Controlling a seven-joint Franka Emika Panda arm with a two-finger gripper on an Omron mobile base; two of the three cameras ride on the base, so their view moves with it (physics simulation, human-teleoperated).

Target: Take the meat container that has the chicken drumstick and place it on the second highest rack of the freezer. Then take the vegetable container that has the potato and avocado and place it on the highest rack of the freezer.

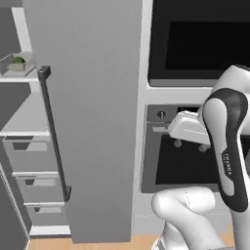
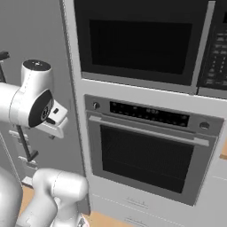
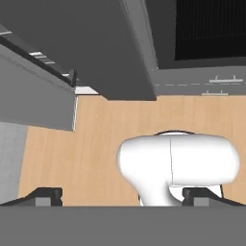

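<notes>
1. The claw (image 3: 122, 196) points down at the wooden floor (image 3: 96, 139), its fingertips wide apart and empty.
2. The dark green avocado (image 1: 18, 62) sits on the tall grey freezer's (image 1: 83, 122) pale upper shelf (image 1: 19, 75), far from the claw.
3. Risk: swinging the arm could clip the open freezer door.
4. "FRANKA" marks the arm.

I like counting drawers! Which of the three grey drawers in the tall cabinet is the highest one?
The top drawer, right under the bare pale shelf. The middle drawer and bottom drawer sit below it, stepping down toward the floor.
</notes>
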